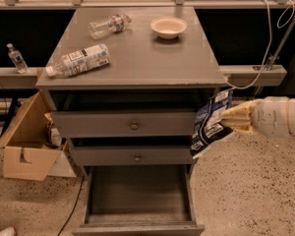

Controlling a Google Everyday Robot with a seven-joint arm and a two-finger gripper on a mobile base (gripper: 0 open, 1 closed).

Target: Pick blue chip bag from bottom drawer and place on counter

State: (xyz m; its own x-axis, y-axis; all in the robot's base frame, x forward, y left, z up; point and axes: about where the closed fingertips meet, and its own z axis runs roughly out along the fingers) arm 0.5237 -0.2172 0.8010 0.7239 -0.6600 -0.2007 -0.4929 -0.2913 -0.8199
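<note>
The blue chip bag (211, 123) hangs in the air at the right side of the grey cabinet, level with the two upper drawers and just below the counter's edge. My gripper (232, 118) comes in from the right and is shut on the bag's right edge. The bottom drawer (137, 195) is pulled open below and its grey inside is empty. The counter (147, 53) is above and left of the bag.
On the counter lie two clear plastic bottles (78, 60) (108, 25) at the left and a white bowl (168, 27) at the back right. An open cardboard box (24, 141) stands on the floor at the left. A cable (265, 43) hangs at the right.
</note>
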